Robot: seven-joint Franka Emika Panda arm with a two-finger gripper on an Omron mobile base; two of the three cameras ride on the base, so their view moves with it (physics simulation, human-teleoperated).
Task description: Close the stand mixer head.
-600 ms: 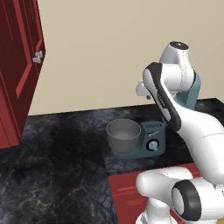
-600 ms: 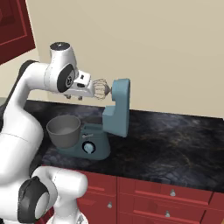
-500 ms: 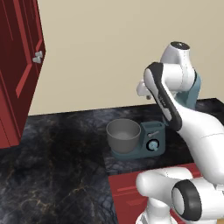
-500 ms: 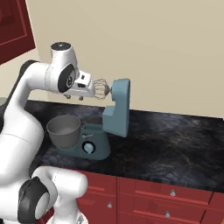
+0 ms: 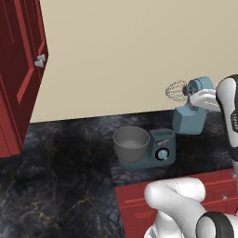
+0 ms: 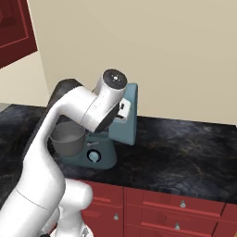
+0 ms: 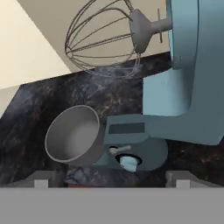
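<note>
The teal-blue stand mixer head (image 5: 191, 116) is tilted up and back on its hinge, and its silver wire whisk (image 5: 175, 90) points out sideways, well above the bowl. From the right base the head (image 6: 132, 115) is half hidden behind my arm. The hand view has the whisk (image 7: 103, 39) at the top and the head (image 7: 197, 65) along the right. My gripper (image 7: 111, 183) is open, its tips wide apart with nothing between them. It hovers to the right of the grey bowl (image 7: 72, 133) on the teal base with the light-blue dial (image 7: 129, 162). My white hand (image 5: 204, 98) lies beside the raised head.
The mixer stands on a dark marble counter (image 5: 69, 162) against a beige wall. A red cabinet door (image 5: 18, 69) hangs open at the far left. Red drawers (image 6: 176, 203) run under the counter's front edge. The grey bowl (image 5: 131, 144) sits on the mixer base (image 5: 160, 148).
My arm has swung right in the left base view, uncovering the whisk, and now stands in front of the mixer in the right base view. The head stays tilted up.
</note>
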